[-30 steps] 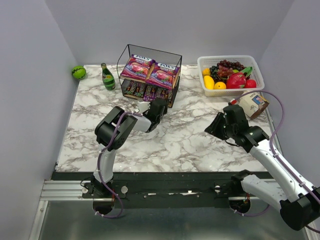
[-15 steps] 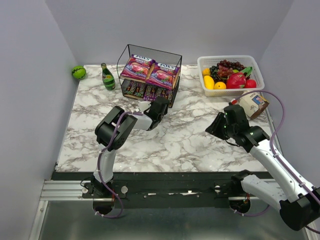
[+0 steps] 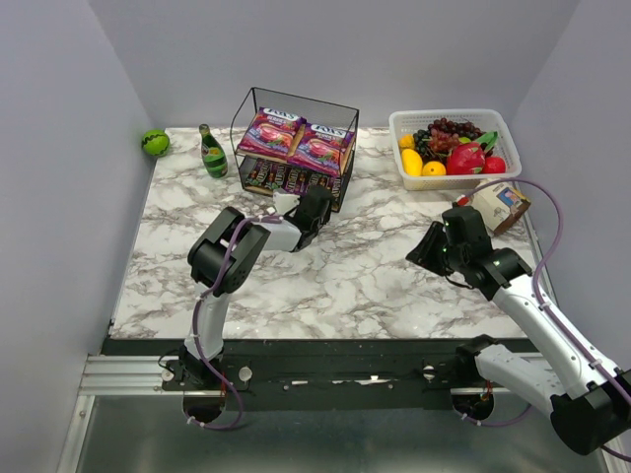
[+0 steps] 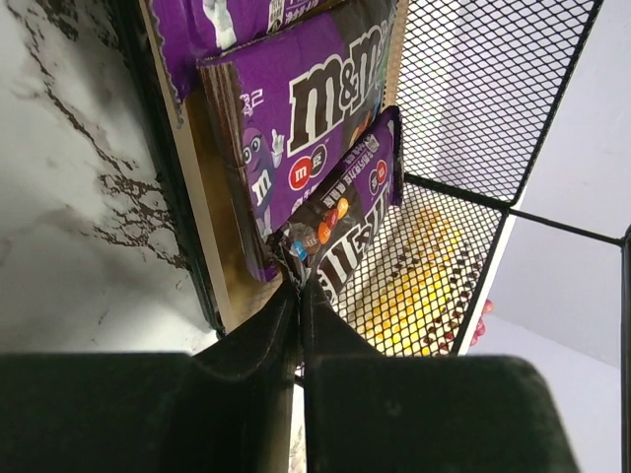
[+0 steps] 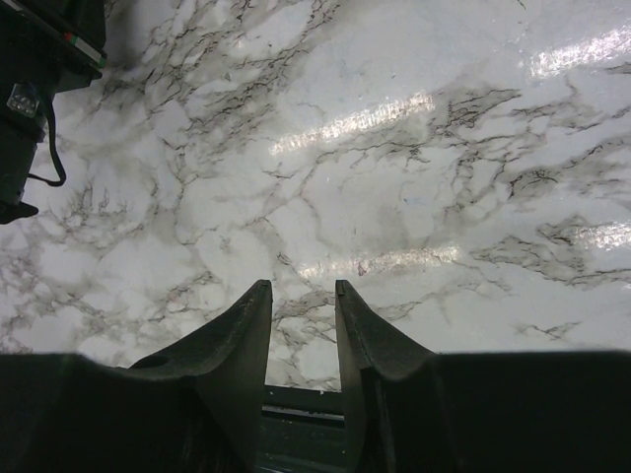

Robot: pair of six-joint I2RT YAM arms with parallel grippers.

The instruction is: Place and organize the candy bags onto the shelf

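Two FOX'S bags [image 3: 296, 138] lie flat on the shelf's [image 3: 347, 158] top board, and M&M's packets [image 3: 291, 179] line the lower one. Fruit [image 3: 454, 148] fills the white basket [image 3: 498, 172]. The left wrist view shows the left gripper [image 4: 299, 291], its tips nearly together at one tilted packet's [image 4: 350, 212] end. Gripped or loose, I can't tell. The right gripper [image 5: 303, 296] hangs parted, empty.

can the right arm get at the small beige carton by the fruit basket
Probably yes: the small beige cardboard carton sits on the marble tabletop close beside the right arm, nothing between them, and its fingers hold nothing.
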